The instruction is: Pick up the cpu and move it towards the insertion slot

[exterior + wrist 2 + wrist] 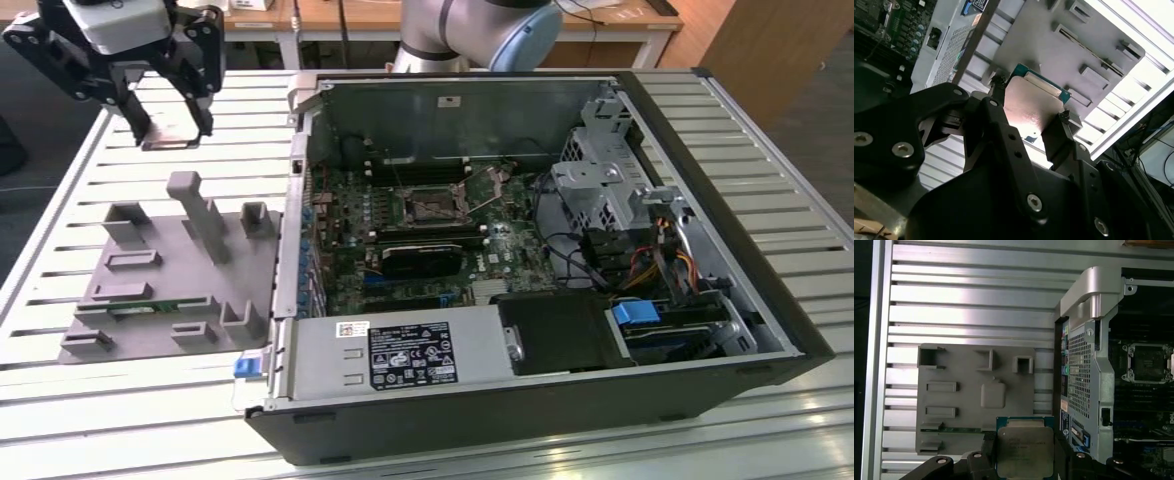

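Fingers (1058, 137) clench the cpu (1023, 452) by opposite edges, well apart from the slot (430, 207) — I judge it best carried level and slowly, arriving squarely above the slot — no tilt, no brushing its frame.

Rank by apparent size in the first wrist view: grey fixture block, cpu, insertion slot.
1. grey fixture block, clearly largest.
2. cpu, held in the gripper near the camera, which inflates it.
3. insertion slot, farther off and cut by the picture's edge, so cpu versus slot is unsure.
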